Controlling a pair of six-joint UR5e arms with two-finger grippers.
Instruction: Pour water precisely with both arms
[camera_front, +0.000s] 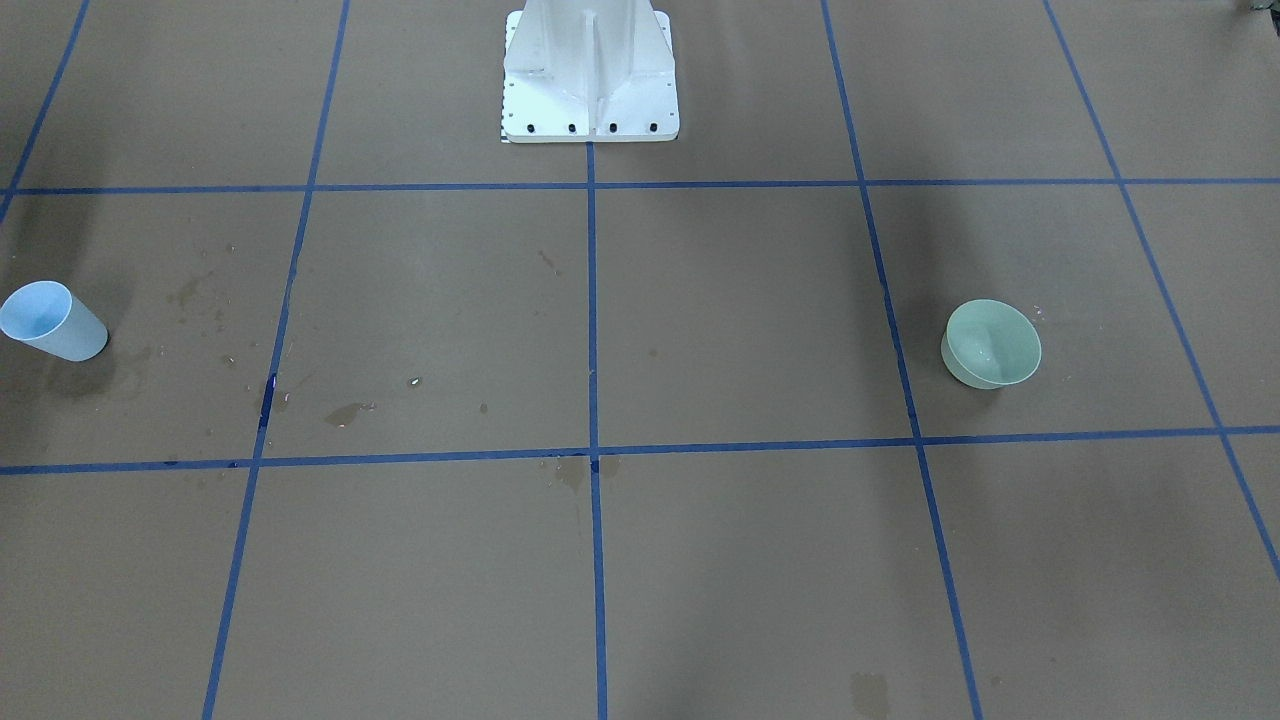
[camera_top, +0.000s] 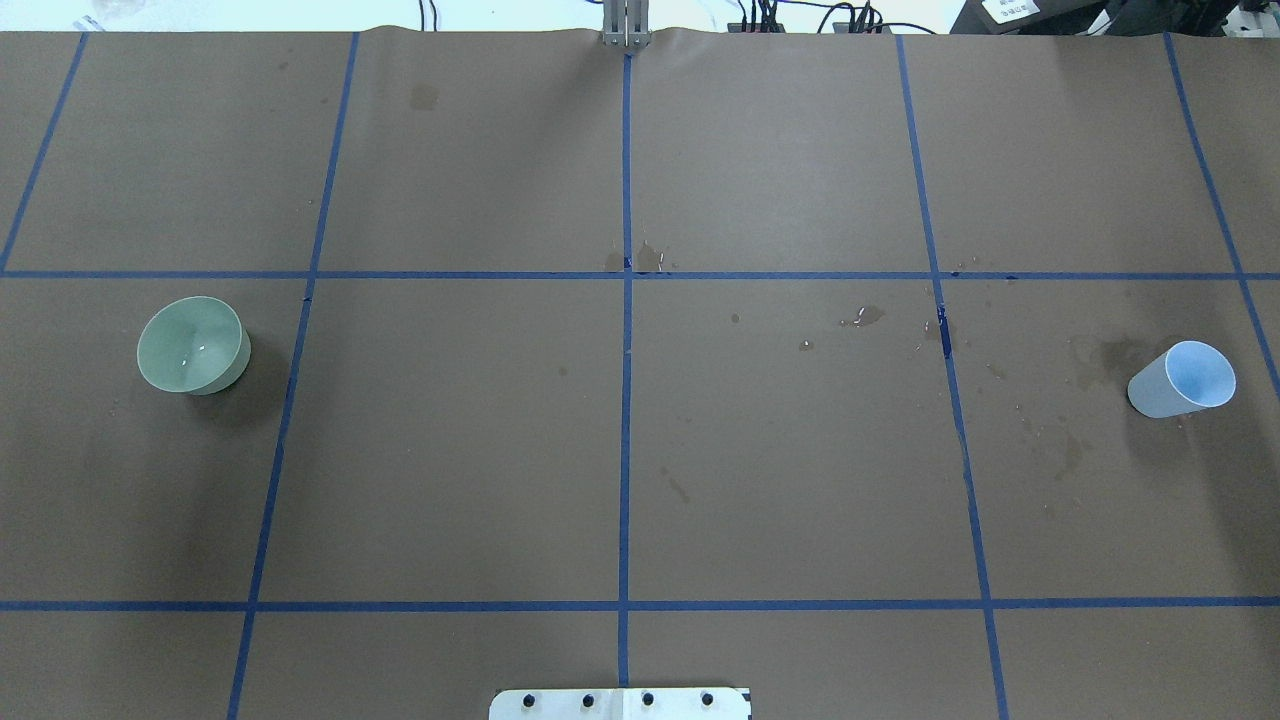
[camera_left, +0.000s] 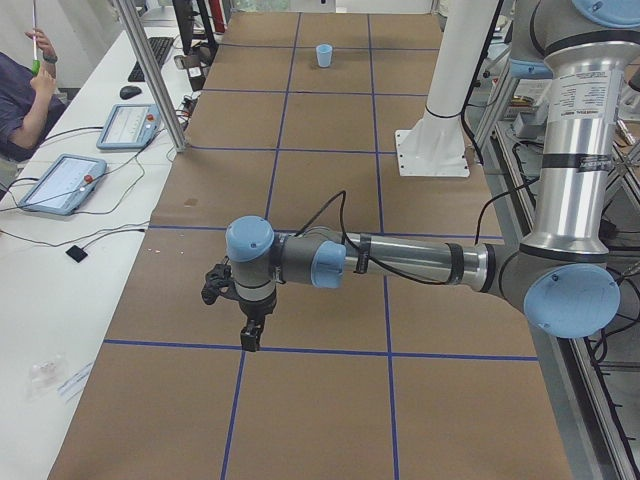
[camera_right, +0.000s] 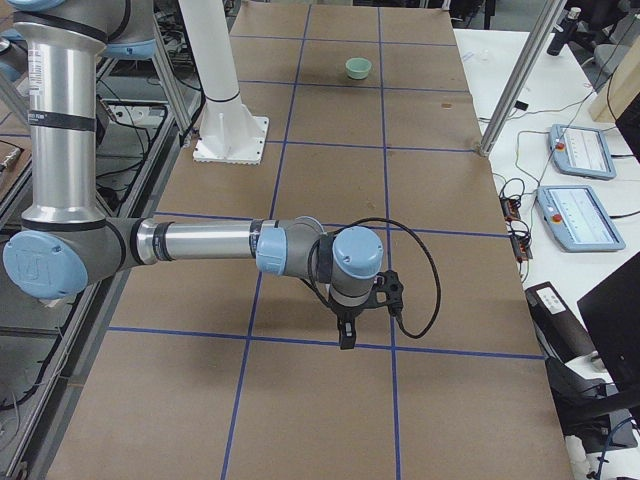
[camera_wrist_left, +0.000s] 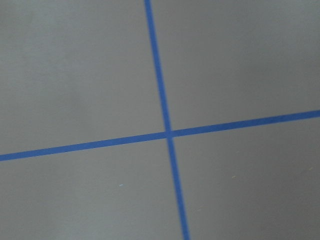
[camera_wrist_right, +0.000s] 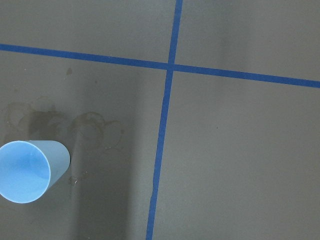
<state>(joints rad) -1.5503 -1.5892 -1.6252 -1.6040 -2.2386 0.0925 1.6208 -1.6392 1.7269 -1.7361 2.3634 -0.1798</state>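
Observation:
A pale blue cup (camera_top: 1183, 380) stands upright at the table's right; it also shows in the right wrist view (camera_wrist_right: 26, 171), lower left. A pale green bowl (camera_top: 192, 345) stands at the table's left, with a faint sheen inside that may be water. The left arm (camera_left: 400, 262) reaches out high over the table; its gripper (camera_left: 250, 338) points down, far from both vessels. The right arm (camera_right: 210, 243) does the same; its gripper (camera_right: 346, 338) hangs above a tape line. Both grippers show only in the side views, so I cannot tell whether they are open or shut.
Brown paper with a blue tape grid (camera_top: 625, 400) covers the table. Dark stains and small droplets (camera_top: 865, 318) lie between the centre and the cup. The white pedestal (camera_front: 590, 75) stands at the robot's edge. Tablets (camera_left: 62, 183) and a person (camera_left: 25, 90) are beside the table.

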